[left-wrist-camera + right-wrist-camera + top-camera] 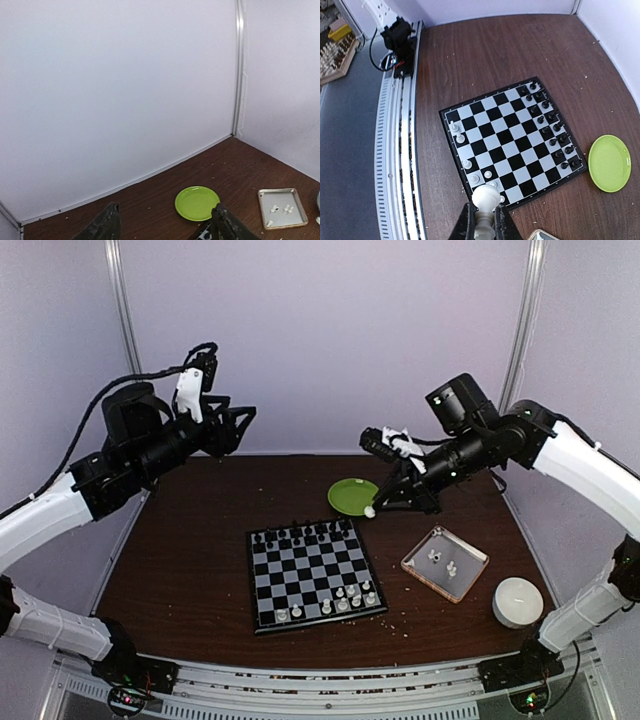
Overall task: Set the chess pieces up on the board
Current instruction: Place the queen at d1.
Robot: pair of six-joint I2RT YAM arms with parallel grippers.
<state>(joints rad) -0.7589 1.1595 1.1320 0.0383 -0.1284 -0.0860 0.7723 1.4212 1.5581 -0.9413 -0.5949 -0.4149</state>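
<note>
The chessboard lies mid-table, with black chessmen along its far rows and several white chess pieces on its near right squares. It also shows in the right wrist view. My right gripper hangs above the board's far right corner, shut on a white chess piece, base end out past the fingertips. Three white pieces lie in the clear tray. My left gripper is raised high at the far left, open and empty; its fingers frame the back wall.
A green plate sits behind the board; it also shows in the left wrist view and right wrist view. A white round object stands at the front right. The metal rail runs along the near edge.
</note>
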